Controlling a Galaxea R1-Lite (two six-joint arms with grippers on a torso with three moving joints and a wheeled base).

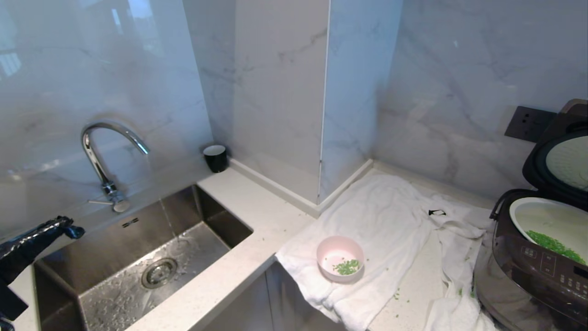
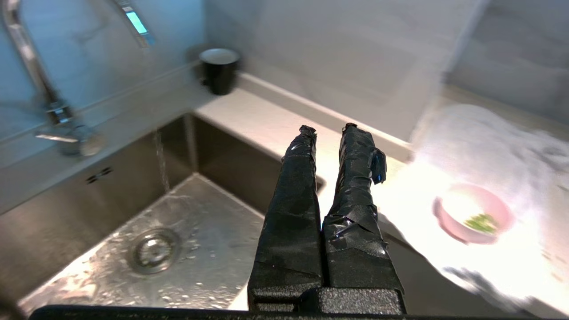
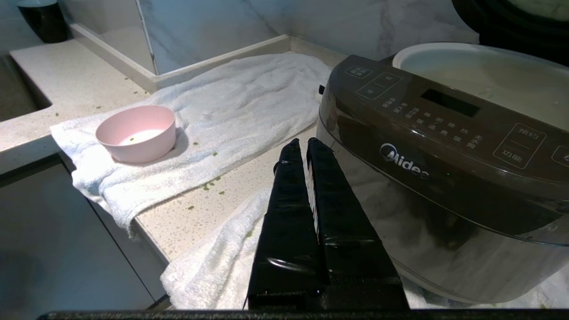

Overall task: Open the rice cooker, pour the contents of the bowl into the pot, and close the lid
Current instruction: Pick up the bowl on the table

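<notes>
Black tape wraps your left tool (image 2: 329, 129), which hangs over the sink's (image 1: 138, 266) edge with its fingers nearly together and nothing between them. Your right tool (image 3: 304, 144) sits pressed together, empty, in front of the rice cooker (image 3: 444, 178). The pink bowl (image 1: 340, 264) rests on the white towel (image 1: 390, 216) on the table (image 1: 248, 257), a few green bits inside. The lid (image 1: 562, 161) stands raised; green bits lie in the pot (image 1: 549, 225).

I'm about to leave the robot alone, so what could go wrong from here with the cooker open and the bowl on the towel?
The lid stands open over the pot; a poor push may not latch it. Green bits remain in the pink bowl, so the pour looks incomplete. The bowl sits near the towel's counter edge, where the left claw could knock it off.
</notes>
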